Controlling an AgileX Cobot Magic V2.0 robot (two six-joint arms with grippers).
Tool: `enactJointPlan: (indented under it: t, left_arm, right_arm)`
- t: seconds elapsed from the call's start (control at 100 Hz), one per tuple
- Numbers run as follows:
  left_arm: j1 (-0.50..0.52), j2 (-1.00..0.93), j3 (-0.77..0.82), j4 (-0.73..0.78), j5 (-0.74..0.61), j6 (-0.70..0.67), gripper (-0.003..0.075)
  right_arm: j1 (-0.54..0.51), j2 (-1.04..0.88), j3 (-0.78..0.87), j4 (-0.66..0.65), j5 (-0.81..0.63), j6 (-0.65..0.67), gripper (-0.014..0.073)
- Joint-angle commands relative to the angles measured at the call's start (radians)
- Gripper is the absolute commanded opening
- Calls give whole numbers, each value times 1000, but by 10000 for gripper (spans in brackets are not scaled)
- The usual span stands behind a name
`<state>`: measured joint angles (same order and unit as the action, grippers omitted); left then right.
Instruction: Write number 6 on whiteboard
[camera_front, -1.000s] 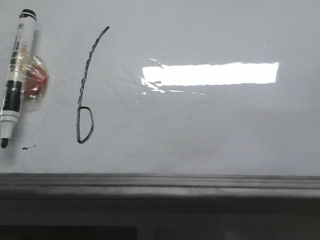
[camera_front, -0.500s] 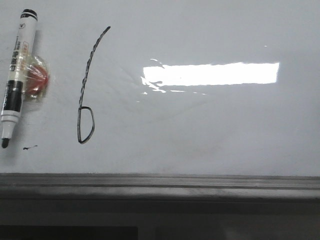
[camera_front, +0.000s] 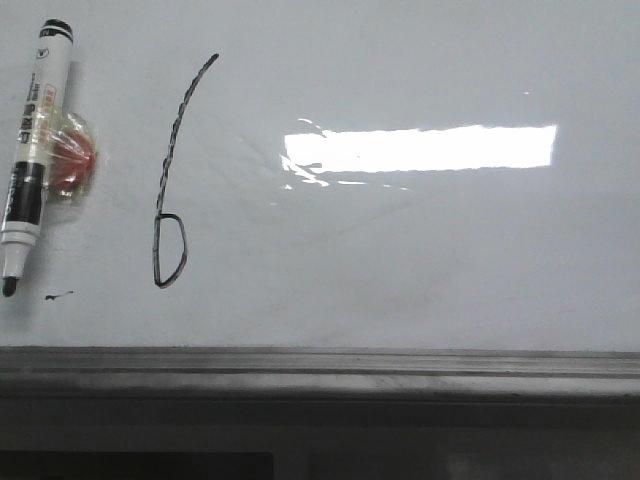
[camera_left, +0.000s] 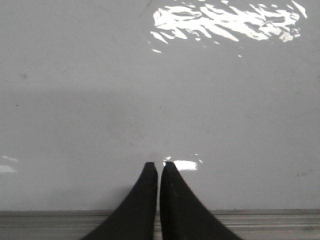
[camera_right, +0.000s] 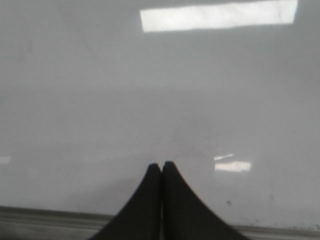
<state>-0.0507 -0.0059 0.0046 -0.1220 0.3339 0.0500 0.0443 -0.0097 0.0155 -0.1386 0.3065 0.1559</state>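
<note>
The number 6 (camera_front: 170, 190) stands drawn on the whiteboard (camera_front: 420, 250), a slanted stem ending in a narrow closed loop; a marker (camera_front: 32, 150) lies on the board just beside it, tip down, with a red object (camera_front: 72, 160) touching its barrel and a small smudge (camera_front: 58, 295) near the tip; both sets of jaws sit clenched with nothing between them, the left gripper (camera_left: 159, 166) and the right gripper (camera_right: 161, 165) each pointing at bare board beyond the fingertips, the ledge (camera_front: 320, 372) nearer the wrist; no container shows.
</note>
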Motion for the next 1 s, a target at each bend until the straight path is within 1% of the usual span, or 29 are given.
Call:
enactJointPlan:
  t: [0.0,0.14,0.22,0.39,0.99]
  left_arm:
    - [-10,-31,44,-3,-43,-7,-19]
    - [-10,-31,44,-3,-43,-7,-19]
    - [-10,-31,44,-3,-43,-7,-19]
    - [-10,-31,44,-3,-43,-7,-19]
    - [-10,-31,44,-3,-43,-7,-19]
  right_arm:
    - [-37,-20,25,-24,13,8,-53]
    - [-127,-20,25,-24,11,8,-53]
    - [-151,-20,25,-24,11,6,-53]
    - [-151,-20,25,-24,9,-16,-53]
    - [-151,-20,25,-21,5,-17,-53]
